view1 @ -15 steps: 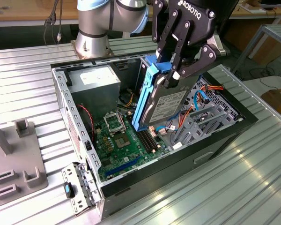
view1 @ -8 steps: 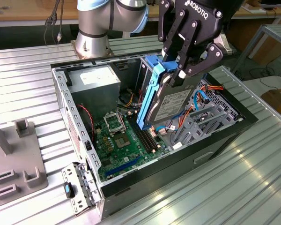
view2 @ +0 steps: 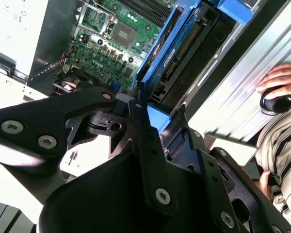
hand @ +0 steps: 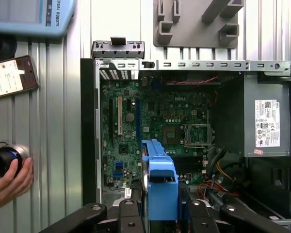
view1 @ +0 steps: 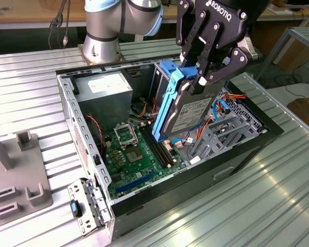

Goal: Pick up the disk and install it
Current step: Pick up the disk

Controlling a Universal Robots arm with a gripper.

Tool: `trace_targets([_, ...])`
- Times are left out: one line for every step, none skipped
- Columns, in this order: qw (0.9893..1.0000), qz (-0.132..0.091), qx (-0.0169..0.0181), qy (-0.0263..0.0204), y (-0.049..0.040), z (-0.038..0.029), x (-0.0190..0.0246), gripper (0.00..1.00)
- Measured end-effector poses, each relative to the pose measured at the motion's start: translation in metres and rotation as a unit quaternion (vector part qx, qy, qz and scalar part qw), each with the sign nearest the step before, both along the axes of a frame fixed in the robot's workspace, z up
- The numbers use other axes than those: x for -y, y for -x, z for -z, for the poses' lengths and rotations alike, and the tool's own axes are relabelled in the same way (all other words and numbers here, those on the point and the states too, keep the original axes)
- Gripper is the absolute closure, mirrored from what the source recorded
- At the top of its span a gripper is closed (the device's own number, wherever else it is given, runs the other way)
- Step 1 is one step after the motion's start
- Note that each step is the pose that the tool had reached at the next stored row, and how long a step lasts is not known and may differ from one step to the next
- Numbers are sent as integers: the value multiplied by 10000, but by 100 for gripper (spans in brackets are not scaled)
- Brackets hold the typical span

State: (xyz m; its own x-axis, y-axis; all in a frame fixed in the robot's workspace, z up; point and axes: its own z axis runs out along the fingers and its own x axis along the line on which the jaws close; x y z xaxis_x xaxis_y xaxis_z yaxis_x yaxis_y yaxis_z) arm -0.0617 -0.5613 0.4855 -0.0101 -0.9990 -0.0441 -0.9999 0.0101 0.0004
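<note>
Jaws: closed on the flat rectangular grey-metal disk [view1: 188, 110] with a white label, clamping its upper end from both faces. The blue plastic rail frame [view1: 167, 98] shows between them in the first wrist view.
Disk position: held clear of the bench, hanging directly below the jaws over the open black-and-grey desktop computer case [view1: 195, 188].
Disk attitude: on edge, not flat. The long axis runs from the jaws downward at a slant. The blue-framed edge faces the exterior view's left and the labelled face the exterior view's right.
Lower end: far from the jaws, over the green motherboard [view1: 136, 154] near the memory slots. Contact with the board cannot be told; it looks apart.
Key relation: the grey metal drive bay [view1: 224, 131] with loose blue and orange cables lies below the jaws, on the disk's labelled-face side and just beside the disk. The disk is not seated in it.
Task state (judged): pick-up done, install not yet done.
Other items: the big grey power-supply box [view1: 104, 90] sits beyond the disk's blue-framed edge, well apart from the jaws.
Bench: ribbed metal bench [view1: 278, 200] carries the case.
Person: a hand [hand: 9, 182] rests on a round black device on the bench, well apart from the jaws.
</note>
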Motion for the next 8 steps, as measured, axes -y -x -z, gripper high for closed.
trace_targets([10000,1,0,0,-5,0,0,64])
trace_targets([10000,1,0,0,-10,0,0,64])
trace_targets([10000,1,0,0,-12,0,0,64])
trace_targets([10000,1,0,0,-15,0,0,64])
trace_targets([10000,1,0,0,-16,0,0,64])
trace_targets([10000,1,0,0,-20,0,0,64])
trace_targets([10000,1,0,0,-22,0,0,64])
trace_targets([10000,0,0,0,-22,0,0,64])
